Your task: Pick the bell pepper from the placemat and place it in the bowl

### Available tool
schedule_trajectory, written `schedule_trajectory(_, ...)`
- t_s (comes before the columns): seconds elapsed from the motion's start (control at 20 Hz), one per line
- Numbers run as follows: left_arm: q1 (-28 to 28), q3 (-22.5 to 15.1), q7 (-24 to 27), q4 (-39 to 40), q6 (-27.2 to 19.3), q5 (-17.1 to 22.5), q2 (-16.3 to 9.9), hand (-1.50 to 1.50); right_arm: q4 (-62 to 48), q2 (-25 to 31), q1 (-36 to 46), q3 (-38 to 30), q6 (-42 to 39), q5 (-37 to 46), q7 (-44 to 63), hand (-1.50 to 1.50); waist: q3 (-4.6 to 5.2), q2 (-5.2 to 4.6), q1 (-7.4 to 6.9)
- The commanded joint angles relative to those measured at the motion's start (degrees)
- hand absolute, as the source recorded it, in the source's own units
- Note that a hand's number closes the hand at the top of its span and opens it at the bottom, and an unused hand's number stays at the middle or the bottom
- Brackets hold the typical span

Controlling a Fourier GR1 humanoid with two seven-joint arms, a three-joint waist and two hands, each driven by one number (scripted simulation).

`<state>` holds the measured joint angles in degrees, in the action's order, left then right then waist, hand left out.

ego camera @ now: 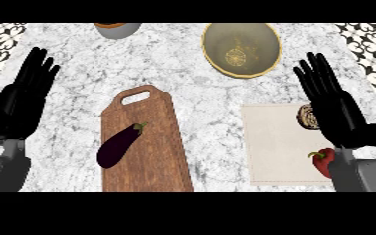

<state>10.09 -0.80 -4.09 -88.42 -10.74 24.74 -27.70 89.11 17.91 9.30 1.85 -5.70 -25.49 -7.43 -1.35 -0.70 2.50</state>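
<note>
Right, from the head view I see both hands flat-open and holding nothing: left hand [26,97] at the left edge, right hand [334,102] at the right. The bell pepper [322,162] lies on the placemat [279,144] at lower right, partly behind my right forearm. The bowl [241,49] sits upper right. An eggplant [119,146] rests on the cutting board [150,144], centre.
</note>
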Motion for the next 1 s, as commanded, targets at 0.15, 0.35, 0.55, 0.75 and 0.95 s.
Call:
schedule_trajectory(0.15, -1.51, -7.44, -0.74, -2.05, 1.87, -1.17, 4.84, 0.00, 7.38, 14.73, -8.96, -3.41, -6.79, 12.75, -12.09, 1.50, 1.37, 1.39, 1.79)
schedule_trajectory(0.35, -4.52, -9.65, -1.79, -1.50, 2.75, 0.67, 7.40, 0.00, 2.89, 19.58, -13.15, -15.13, 9.01, 24.80, -13.77, 1.50, 1.40, 1.52, 6.26)
schedule_trajectory(0.55, -4.09, -14.79, -0.98, -2.97, 2.96, -1.39, 11.12, 0.00, 5.96, 12.81, -27.56, -11.51, 5.87, 27.56, -38.29, -1.50, 1.13, 1.26, 1.73)
schedule_trajectory(0.75, -4.66, -13.77, 0.85, -1.41, 5.35, -0.77, 10.38, 0.00, 9.46, 16.06, -36.41, -10.59, 9.94, 38.55, -46.37, -1.50, 1.35, 1.13, 0.81)
schedule_trajectory(0.95, -4.65, -14.35, -1.19, -2.53, 4.37, -1.45, 10.15, 0.00, 15.40, 16.08, -42.07, -14.49, 22.53, 50.78, -37.39, -1.50, 1.56, 1.14, 0.83)
